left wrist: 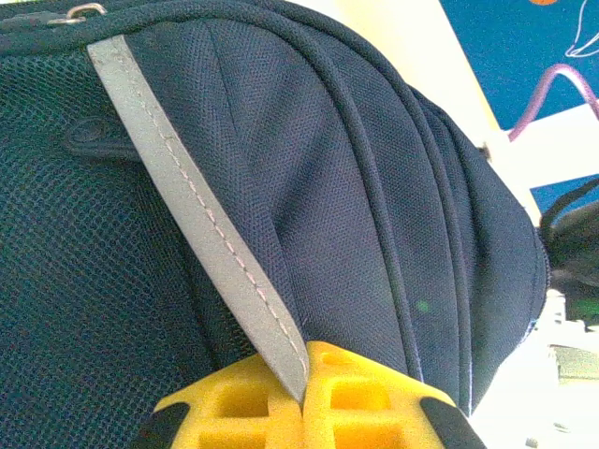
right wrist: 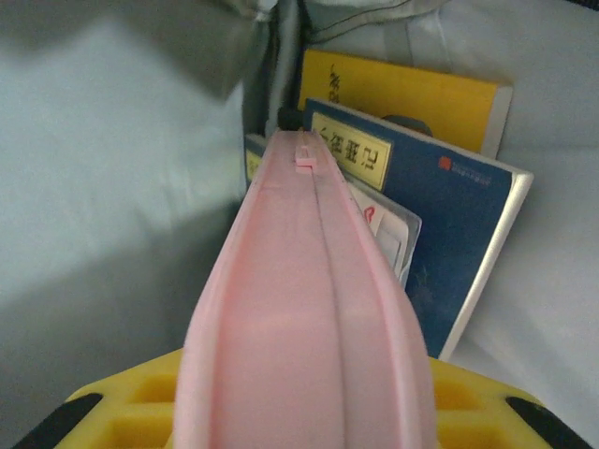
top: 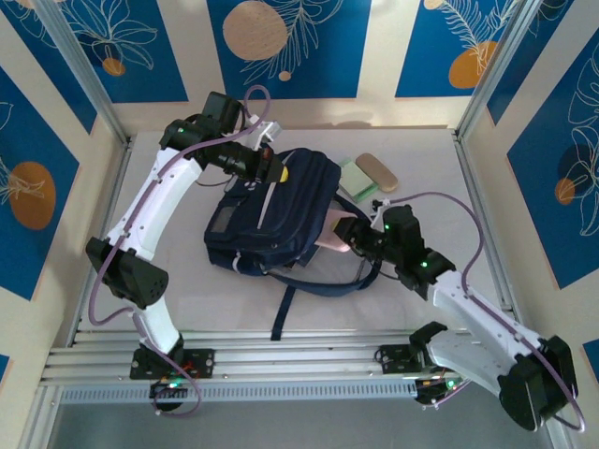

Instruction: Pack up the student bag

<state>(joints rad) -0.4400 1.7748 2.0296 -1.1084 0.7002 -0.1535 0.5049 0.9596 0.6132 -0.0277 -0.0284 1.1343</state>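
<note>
The left gripper [left wrist: 304, 400] is pinched tight on the thin light-grey stripe [left wrist: 187, 215] at the far-left corner of the large navy-blue fabric student bag [top: 281, 210]. The bag lies mid-table, with bare white table [top: 187, 299] to its left and in front. At the bag's right edge the right gripper [top: 354, 234] clamps a long pink plastic case [right wrist: 309, 309]. The case's tip is inside the grey-lined opening, close beside an upright yellow book [right wrist: 412, 98] and blue book [right wrist: 459, 243], with free lining to its left.

The student bag [top: 281, 201] is navy with a pale grey stitched stripe [left wrist: 201, 224]. There is a pink case [right wrist: 309, 327], a yellow book [right wrist: 402, 98] and a blue book [right wrist: 459, 234]. The left tool [left wrist: 304, 398] and right tool [right wrist: 304, 412] show yellow pads [left wrist: 365, 398].
</note>
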